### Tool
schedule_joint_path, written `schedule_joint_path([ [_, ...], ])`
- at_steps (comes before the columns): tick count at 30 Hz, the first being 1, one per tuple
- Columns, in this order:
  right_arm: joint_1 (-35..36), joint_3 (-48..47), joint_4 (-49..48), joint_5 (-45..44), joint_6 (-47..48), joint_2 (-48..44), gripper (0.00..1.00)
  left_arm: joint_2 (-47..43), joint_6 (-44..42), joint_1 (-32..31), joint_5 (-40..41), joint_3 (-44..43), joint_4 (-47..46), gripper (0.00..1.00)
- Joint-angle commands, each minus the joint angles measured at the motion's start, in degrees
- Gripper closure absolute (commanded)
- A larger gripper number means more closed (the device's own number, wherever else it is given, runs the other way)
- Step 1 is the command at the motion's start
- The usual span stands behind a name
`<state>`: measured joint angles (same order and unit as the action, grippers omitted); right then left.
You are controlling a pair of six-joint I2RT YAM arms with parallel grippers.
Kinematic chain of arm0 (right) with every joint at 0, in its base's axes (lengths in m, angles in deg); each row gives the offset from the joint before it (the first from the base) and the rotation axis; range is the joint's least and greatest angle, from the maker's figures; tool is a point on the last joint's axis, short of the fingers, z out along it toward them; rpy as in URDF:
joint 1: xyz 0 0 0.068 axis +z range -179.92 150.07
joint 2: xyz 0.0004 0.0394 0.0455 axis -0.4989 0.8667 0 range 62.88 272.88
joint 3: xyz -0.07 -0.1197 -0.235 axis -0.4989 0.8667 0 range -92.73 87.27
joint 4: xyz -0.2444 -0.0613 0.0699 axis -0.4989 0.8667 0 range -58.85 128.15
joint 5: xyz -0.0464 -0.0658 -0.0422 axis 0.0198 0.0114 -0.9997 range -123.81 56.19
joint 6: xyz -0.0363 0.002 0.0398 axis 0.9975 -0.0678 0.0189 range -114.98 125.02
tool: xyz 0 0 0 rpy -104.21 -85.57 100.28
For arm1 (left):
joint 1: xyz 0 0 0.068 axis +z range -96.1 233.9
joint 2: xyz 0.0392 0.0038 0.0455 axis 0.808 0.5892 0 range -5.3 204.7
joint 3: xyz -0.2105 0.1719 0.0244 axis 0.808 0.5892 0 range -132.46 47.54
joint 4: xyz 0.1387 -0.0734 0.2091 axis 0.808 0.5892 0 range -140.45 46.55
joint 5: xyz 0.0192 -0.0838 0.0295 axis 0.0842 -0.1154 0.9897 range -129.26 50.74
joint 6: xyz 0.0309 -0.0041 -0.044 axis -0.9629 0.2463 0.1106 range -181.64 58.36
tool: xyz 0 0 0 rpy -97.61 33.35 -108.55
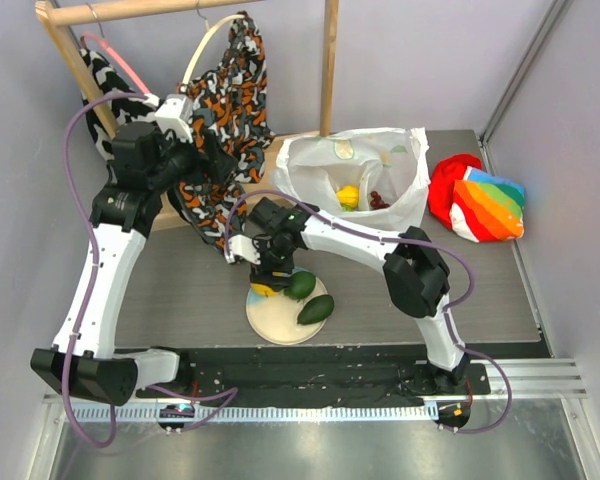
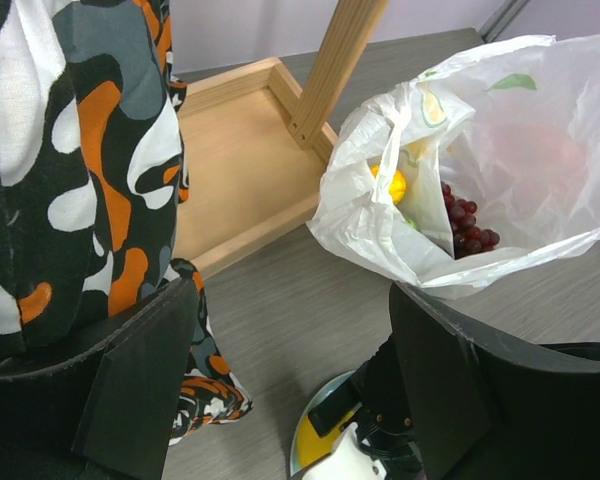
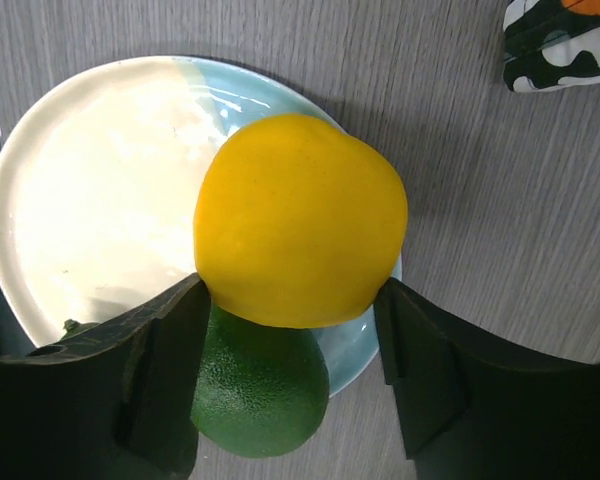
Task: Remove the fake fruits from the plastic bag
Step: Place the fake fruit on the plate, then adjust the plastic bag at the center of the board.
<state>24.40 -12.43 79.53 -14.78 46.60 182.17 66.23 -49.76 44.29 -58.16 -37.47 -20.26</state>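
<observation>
- Right end effector (image 3: 290,300): its fingers are opening to release a smooth, glossy yellow plastic lemon (image 3: 300,210). The lemon is low over the round blue-and-cream plate (image 3: 90,190), which is judged to be the placing step for this fruit.
- Plate: lies close to the near edge of the grey tabletop (image 1: 180,290), about mid-width. It apparently serves as the collecting point, as two matte dark green avocado-like ovals (image 1: 315,310) lie on its right side.
- Thin, crinkly white translucent plastic bag (image 2: 520,140): stands toward the far edge, right of centre. Its mouth gapes upward, so the contents can be reached from above.
- Inside the bag: a yellow bell pepper and a dark purple grape bunch (image 2: 468,225) lie side by side at the bottom. The task is judged partly done.
- Left end effector (image 2: 295,340): its fingers are spread wide with nothing between them. It hovers facing the bag mouth, beside a black, orange and white patterned garment (image 2: 70,150), perhaps positioned to steady the bag.
</observation>
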Motion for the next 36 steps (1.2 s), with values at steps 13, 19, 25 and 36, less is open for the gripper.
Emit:
schedule_joint_path([
  [13,-11.59,3.19,4.54,9.09,-5.63,-27.15,0.0,4.14,1.04,0.03,-7.56,-1.3,-3.13,0.21],
  [19,-24.59,4.78,3.13,10.41,-8.0,-33.94,0.01,9.59,-0.28,-6.03,-7.04,-3.75,-3.21,0.21],
  [25,-30.94,9.78,-7.92,8.93,-17.75,-32.54,0.08,18.8,-2.39,-12.45,1.48,-9.29,-2.51,0.19],
  [36,-33.58,21.8,-17.36,-5.76,-24.97,-32.95,0.19,27.28,-1.51,-14.04,0.63,-15.54,-1.11,1.0],
])
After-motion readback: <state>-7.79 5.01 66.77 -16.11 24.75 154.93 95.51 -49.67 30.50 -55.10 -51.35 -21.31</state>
